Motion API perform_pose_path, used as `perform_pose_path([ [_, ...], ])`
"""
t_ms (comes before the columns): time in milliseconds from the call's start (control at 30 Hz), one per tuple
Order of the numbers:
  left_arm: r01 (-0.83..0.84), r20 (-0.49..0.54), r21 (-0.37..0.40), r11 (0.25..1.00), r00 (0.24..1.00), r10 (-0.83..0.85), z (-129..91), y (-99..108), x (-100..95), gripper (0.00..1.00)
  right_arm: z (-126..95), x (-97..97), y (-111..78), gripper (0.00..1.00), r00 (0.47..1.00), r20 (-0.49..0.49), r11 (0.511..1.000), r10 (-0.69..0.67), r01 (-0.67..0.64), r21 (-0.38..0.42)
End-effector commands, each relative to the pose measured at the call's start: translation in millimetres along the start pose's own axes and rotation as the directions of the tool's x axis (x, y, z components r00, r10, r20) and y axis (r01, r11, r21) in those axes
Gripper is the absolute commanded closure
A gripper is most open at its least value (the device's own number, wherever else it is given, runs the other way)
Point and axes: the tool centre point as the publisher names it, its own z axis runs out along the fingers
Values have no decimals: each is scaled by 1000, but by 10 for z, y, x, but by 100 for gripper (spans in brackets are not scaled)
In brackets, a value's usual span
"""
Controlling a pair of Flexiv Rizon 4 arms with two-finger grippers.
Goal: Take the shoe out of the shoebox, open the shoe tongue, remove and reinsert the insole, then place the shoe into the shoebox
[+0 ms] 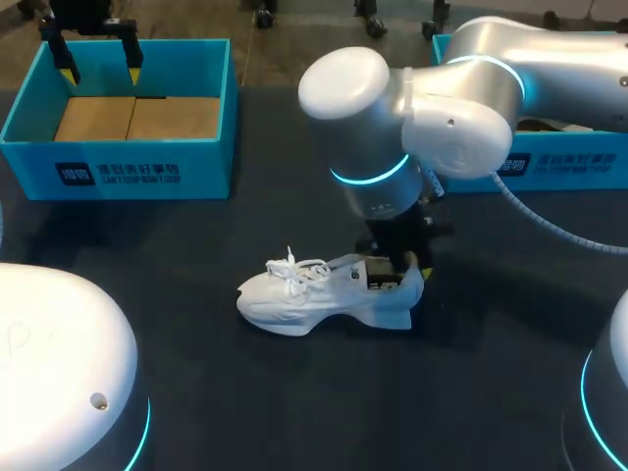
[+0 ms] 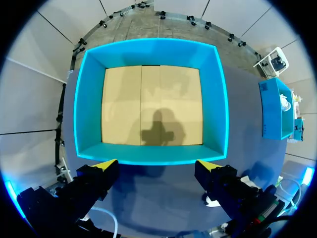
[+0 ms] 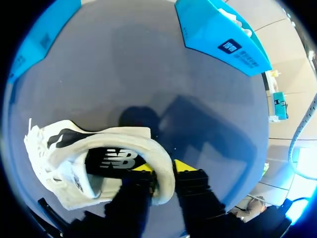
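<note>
Flanking the gripped shoe (image 1: 306,296), left shoebox (image 1: 118,173) and right shoebox (image 1: 569,163) stand apart.

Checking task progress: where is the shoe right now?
The shoe lies on the table near the head view's middle, outside the empty shoebox at far left, its heel clamped by the right gripper.

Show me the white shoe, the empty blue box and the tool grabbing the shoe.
white shoe (image 1: 314,296): head view, its side.
empty blue box (image 1: 206,167): head view, front wall.
right tool (image 3: 164,169): right wrist view, between its yellow tips.
</note>
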Motion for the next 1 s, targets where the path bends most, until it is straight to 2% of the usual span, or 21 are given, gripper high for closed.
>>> perform_pose_path([
  [33, 0, 0, 0, 1000, 1000, 0, 0, 4, -3, 0, -106, -29, -28, 52, 1000, -8, 1000, 0, 0, -10],
  [100, 0, 0, 0, 1000, 1000, 0, 0, 4, -3, 0, -145, -12, -32, 47, 1000, -13, 1000, -9, 9, -11],
  [200, 0, 0, 0, 1000, 1000, 0, 0, 4, -3, 0, -251, -1, -28, 16, 1000, -10, 1000, -24, 24, -17],
  [300, 0, 0, 0, 1000, 1000, 0, 0, 4, -3, 0, -370, -39, -26, 1, 1000, -5, 999, -18, 18, -34],
  [600, 0, 0, 0, 1000, 1000, 0, 0, 4, -3, 0, -742, -101, -4, 0, 997, -31, 996, -71, 69, -60],
  [800, 0, 0, 0, 1000, 1000, 0, 0, 4, -3, 0, -930, -168, 36, 0, 984, -73, 979, -163, 152, -132],
  [900, 0, 0, 0, 1000, 1000, 0, 0, 4, -3, 0, -986, -208, 57, 0, 970, -54, 960, -238, 227, -163],
  [1000, 0, 0, 0, 1000, 1000, 0, 0, 4, -3, 0, -1052, -233, 76, 0, 921, -32, 902, -388, 372, -220],
])
